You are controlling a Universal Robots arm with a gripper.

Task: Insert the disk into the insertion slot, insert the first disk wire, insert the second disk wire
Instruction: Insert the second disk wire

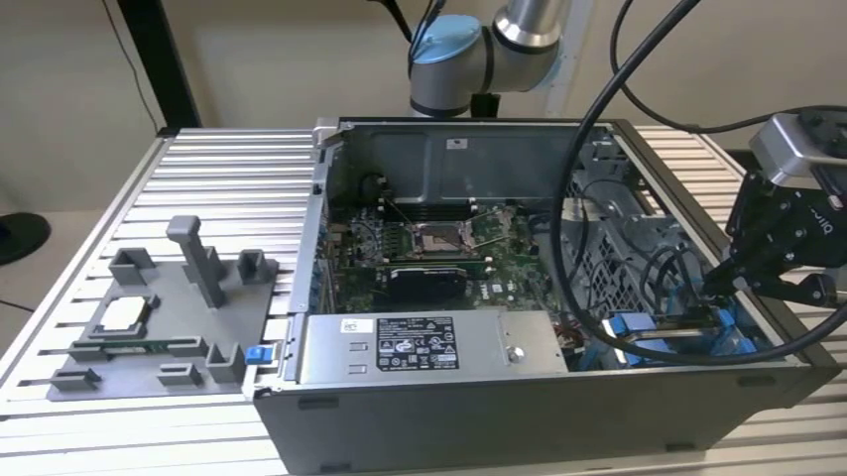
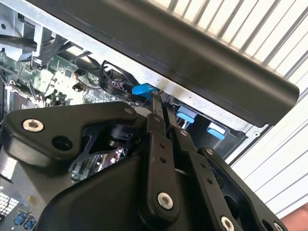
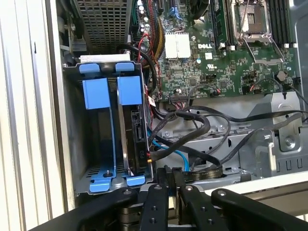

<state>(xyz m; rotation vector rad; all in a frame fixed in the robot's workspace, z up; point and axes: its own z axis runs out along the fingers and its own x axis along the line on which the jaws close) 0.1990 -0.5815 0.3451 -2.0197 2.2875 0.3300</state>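
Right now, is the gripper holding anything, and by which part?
The gripper has its fingers pinched together, with a small blue piece showing at their tips. Whether they hold anything, and what that piece belongs to, cannot be told.

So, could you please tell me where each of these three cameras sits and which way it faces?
Exterior view: off the arm, looking down into the open grey computer case on the ribbed metal table; the silver-blue arm and black gripper show.
First wrist view: on the arm, facing the bright blue disk carriers and green motherboard; the gripper shows.
Second wrist view: on the arm, behind the gripper, facing the case wall.
All three share the gripper and the case interior.
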